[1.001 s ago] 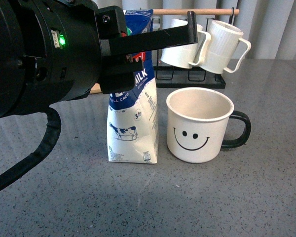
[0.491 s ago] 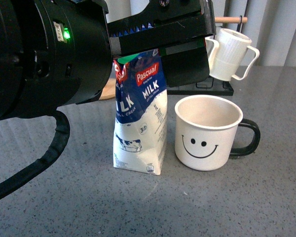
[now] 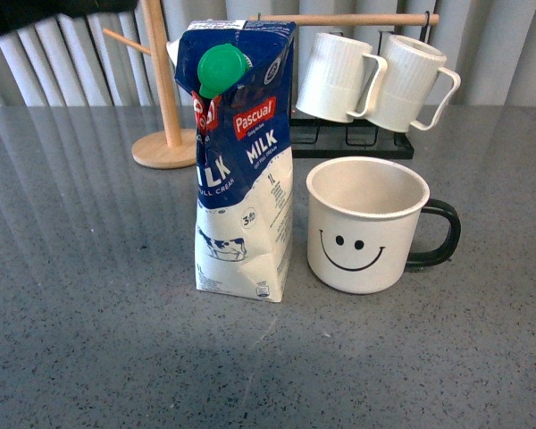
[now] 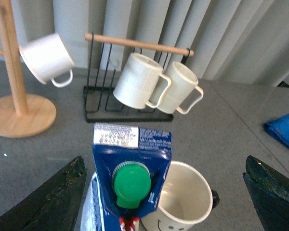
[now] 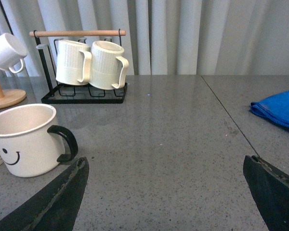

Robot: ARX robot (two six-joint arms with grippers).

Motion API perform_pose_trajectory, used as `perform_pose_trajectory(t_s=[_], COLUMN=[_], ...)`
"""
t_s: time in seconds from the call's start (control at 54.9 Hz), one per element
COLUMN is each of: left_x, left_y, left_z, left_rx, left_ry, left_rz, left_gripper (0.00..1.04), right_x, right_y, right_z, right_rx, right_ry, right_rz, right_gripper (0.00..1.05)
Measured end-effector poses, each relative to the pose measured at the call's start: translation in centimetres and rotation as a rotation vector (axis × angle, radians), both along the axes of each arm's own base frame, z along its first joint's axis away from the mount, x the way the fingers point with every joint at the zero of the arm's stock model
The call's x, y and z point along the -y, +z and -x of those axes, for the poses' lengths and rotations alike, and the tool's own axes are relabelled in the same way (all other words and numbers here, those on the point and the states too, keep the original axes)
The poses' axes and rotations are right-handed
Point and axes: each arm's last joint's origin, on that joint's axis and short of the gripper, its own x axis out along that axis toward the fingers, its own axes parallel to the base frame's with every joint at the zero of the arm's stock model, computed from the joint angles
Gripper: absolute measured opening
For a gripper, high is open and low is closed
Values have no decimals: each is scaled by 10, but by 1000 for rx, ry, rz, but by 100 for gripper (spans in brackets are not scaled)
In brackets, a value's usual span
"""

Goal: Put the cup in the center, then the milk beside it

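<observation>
The cup (image 3: 368, 225), a wide white mug with a black smiley face and a black handle pointing right, stands upright on the grey table. The milk (image 3: 242, 170), a blue and white Pascual carton with a green cap, stands upright just left of it, almost touching. My left gripper (image 4: 166, 202) is open, high above the carton's cap (image 4: 131, 184) and the cup (image 4: 183, 202), holding nothing. My right gripper (image 5: 166, 192) is open and empty over bare table to the right of the cup (image 5: 25, 139). In the front view only a dark bit of the left arm shows at the top left.
A black wire rack (image 3: 348, 138) with a wooden bar holds two ribbed white mugs (image 3: 375, 80) behind the cup. A wooden mug tree (image 3: 165, 107) with a small plain white cup (image 4: 45, 57) stands back left. A blue cloth (image 5: 279, 108) lies far right.
My left arm, which filled the front view around the carton's top, has lifted up and away, out of the view. The milk and the cup stand uncovered.
</observation>
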Motion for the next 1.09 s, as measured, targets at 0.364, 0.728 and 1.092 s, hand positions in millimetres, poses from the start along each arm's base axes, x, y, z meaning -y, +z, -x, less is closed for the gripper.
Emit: perform_pose_trajectory(t_s=[0.364,0.728,1.092], left_x=[-57,-125,-141], left_y=[36,64,7], left_z=[0,43,87], left_rx=[73,216,217], left_ry=[62,144,340], left_rz=[35,-25,-207], left_gripper=[98,98,67], right_x=[0,0,0], right_y=[0,0,0], right_z=[0,0,0], right_rx=[0,0,0], right_ry=[0,0,0], right_rz=[0,0,0], right_gripper=[98,98,98])
